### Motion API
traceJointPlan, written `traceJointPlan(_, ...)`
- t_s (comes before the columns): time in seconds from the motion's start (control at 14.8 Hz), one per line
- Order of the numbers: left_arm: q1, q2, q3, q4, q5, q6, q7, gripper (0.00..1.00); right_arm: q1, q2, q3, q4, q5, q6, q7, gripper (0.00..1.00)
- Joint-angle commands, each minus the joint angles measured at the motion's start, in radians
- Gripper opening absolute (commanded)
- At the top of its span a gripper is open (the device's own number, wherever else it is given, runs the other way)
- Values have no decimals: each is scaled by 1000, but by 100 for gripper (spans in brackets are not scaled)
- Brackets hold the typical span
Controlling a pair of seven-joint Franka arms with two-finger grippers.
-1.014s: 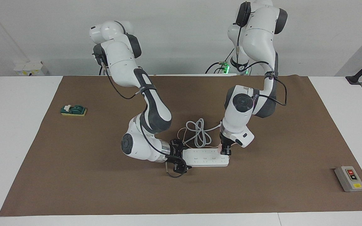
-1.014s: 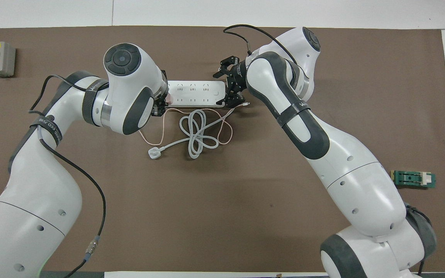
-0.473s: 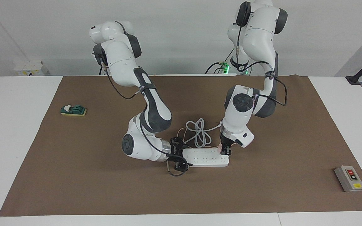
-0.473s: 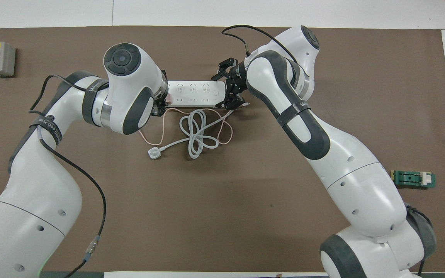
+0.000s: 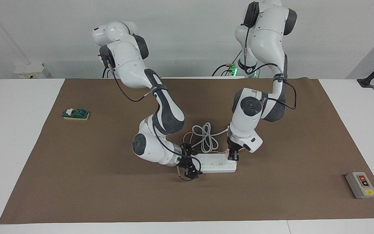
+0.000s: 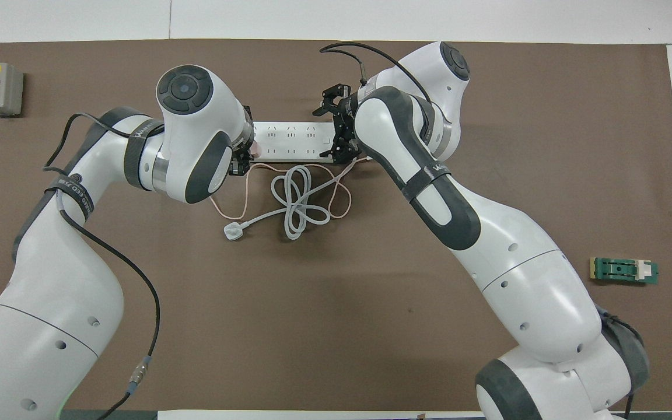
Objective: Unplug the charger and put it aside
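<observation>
The pale pink charger (image 5: 228, 152) sits plugged into the white power strip (image 5: 218, 165) at the end toward the left arm; it also shows in the overhead view (image 6: 256, 150). My left gripper (image 5: 233, 156) stands upright over it, shut on the charger. Its thin pink cable (image 6: 246, 189) loops over the mat nearer to the robots. My right gripper (image 5: 190, 164) lies low at the strip's (image 6: 292, 142) other end, open, with one finger on each side of that end (image 6: 335, 129).
A coiled thick white cord (image 6: 298, 201) with a three-pin plug (image 6: 233, 231) lies beside the strip, nearer to the robots. A grey switch box (image 5: 361, 185) is toward the left arm's end. A green block (image 5: 76, 114) is toward the right arm's end.
My right gripper has slid slightly toward the strip, and its open fingers still straddle the strip's end. The left gripper and the charger have not moved.
</observation>
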Motion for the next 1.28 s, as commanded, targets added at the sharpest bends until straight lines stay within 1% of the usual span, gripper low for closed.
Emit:
traceJointPlan(0.0, -9, -21, 11, 3, 18, -10, -12, 0, 3, 24, -5, 6, -18, 47, -34, 100)
traceJointPlan(0.14, -8, -21, 11, 3, 18, -10, -14, 0, 5, 33, -2, -3, -15, 79, -47, 100)
traceJointPlan(0.47, -8, -21, 11, 3, 18, -10, -14, 0, 3, 70, 3, 0, -11, 106, -85, 100)
traceJointPlan(0.61, -8, -21, 9, 3, 18, -10, -14, 0, 1, 70, 4, 3, -9, 103, -83, 100)
traceJointPlan(0.74, -6, -21, 9, 3, 18, -10, -14, 0, -12, 69, 18, 8, -9, 71, -79, 100)
traceJointPlan(0.88, -6, -21, 11, 3, 18, -10, -12, 0, -41, 49, 30, 24, -11, -27, -27, 100)
traceJointPlan(0.95, -6, -21, 11, 3, 18, -10, -12, 0, -46, 26, 27, 33, -12, -57, -5, 100)
traceJointPlan(1.01, -6, -21, 11, 3, 18, -10, -12, 0, -46, 15, 27, 34, -12, -61, 7, 100)
traceJointPlan(1.22, -4, -21, 9, 3, 18, -10, -12, 0, -37, 15, 30, 38, -12, -25, 64, 100)
